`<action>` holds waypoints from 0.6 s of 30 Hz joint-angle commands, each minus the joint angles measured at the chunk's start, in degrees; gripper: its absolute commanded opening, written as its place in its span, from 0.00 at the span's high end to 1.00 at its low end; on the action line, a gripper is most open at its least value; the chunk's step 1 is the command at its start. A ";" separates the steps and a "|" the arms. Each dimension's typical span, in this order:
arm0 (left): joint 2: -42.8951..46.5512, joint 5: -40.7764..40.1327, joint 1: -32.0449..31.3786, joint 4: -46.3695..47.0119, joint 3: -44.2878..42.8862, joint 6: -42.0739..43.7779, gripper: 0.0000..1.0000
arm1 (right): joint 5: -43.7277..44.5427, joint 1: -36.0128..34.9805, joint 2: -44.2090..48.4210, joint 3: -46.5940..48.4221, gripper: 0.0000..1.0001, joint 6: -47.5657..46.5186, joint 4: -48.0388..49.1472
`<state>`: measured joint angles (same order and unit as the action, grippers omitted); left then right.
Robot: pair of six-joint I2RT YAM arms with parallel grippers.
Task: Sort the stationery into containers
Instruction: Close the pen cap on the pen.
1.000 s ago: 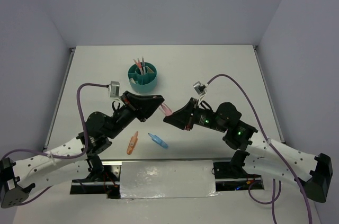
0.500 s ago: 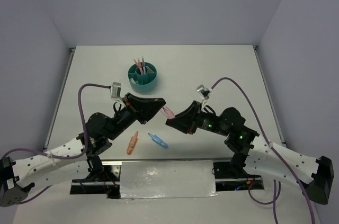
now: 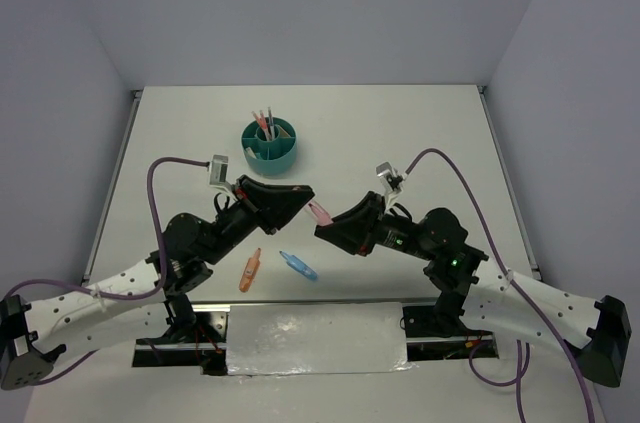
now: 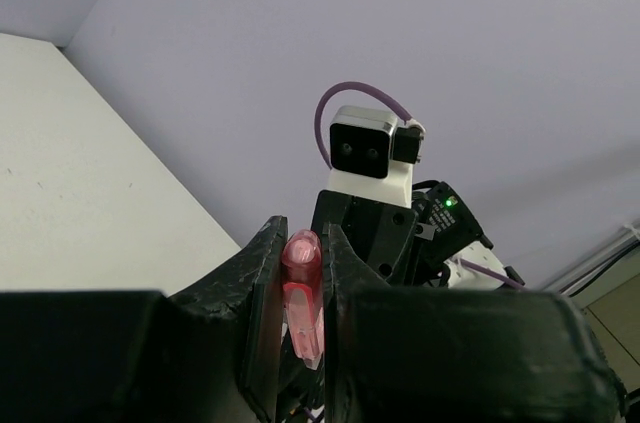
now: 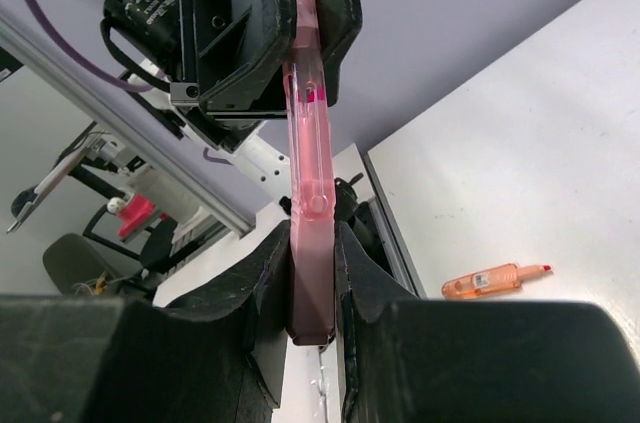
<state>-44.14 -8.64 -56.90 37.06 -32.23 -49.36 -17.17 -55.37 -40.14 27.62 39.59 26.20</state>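
Qty: teal organiser cup (image 3: 285, 155) x1; pens (image 3: 264, 121) approx. x3; pink marker (image 3: 318, 212) x1; orange marker (image 3: 249, 270) x1; blue marker (image 3: 298, 265) x1.

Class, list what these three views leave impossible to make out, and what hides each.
1. Top external: most of the pink marker, covered by the left gripper and right gripper.
2. Top external: anything lying low in the teal organiser cup; its walls hide it and it is small.
3. Left wrist: the marker's lower end, behind that gripper's fingers.
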 commanded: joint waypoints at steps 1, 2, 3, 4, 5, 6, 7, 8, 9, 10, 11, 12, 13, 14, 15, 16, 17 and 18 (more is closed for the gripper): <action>-0.77 -4.54 1.09 0.55 1.03 2.52 1.00 | -4.01 -1.05 3.05 0.25 1.00 -1.54 13.52; -0.95 -4.19 1.09 0.99 1.20 2.43 1.00 | -4.27 -1.14 2.70 0.42 1.00 -1.54 13.62; -1.47 -3.75 1.09 1.35 1.20 2.34 1.00 | -4.71 -1.14 2.52 0.77 1.00 -1.89 13.79; -1.74 -3.31 1.09 1.44 1.03 2.26 1.00 | -5.06 -1.23 2.18 0.95 1.00 -1.98 14.93; -1.91 -2.96 1.09 1.79 1.20 1.91 1.00 | -5.42 -1.23 1.74 0.95 1.00 -1.98 15.37; -2.26 -2.78 1.09 2.05 1.29 1.82 1.00 | -5.33 -1.31 1.56 1.38 1.00 -2.06 15.64; -2.35 -2.35 1.09 2.40 1.46 1.73 1.00 | -5.24 -1.31 1.47 1.65 1.00 -2.24 15.73; -2.62 -2.08 1.09 3.10 1.73 1.81 1.00 | -5.07 -1.14 1.03 1.91 1.00 -2.33 15.55; -2.70 -2.17 1.09 3.28 1.73 1.90 1.00 | -4.28 -1.23 0.85 2.70 1.00 -2.50 15.12; -2.71 -1.82 1.09 3.37 1.82 1.90 1.00 | -4.10 -1.23 0.59 3.05 1.00 -2.77 14.77; -2.79 -1.47 1.09 3.72 1.99 2.34 1.00 | -4.19 -1.23 -0.11 3.41 1.00 -2.85 14.76; -2.88 -1.29 1.09 3.64 1.99 2.60 1.00 | -3.84 -1.14 -0.37 4.45 1.00 -3.03 13.98; -2.88 -0.77 1.09 3.55 1.91 2.78 1.00 | -3.75 -1.23 -1.16 5.16 1.00 -3.21 13.36; -3.14 -0.41 1.09 3.46 1.99 2.96 1.00 | -3.58 -1.14 -1.69 6.73 1.00 -3.29 12.83; -3.32 0.11 1.09 3.55 1.99 3.13 1.00 | -3.57 -1.23 -2.22 7.53 1.00 -3.64 11.09; -3.58 0.73 1.09 3.55 1.99 3.31 1.00 | -3.83 -1.23 -3.35 8.58 1.00 -3.99 10.29; -3.85 1.78 1.09 3.37 1.99 3.74 1.00 | -4.01 -1.14 -3.89 9.46 1.00 -4.61 9.76; -4.11 2.48 1.09 3.20 2.08 4.10 1.00 | -4.10 -1.23 -4.41 11.13 1.00 -4.96 8.79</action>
<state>-46.50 -6.50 -56.62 43.31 -31.48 -49.63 -17.93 -55.37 -44.47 31.57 36.45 28.99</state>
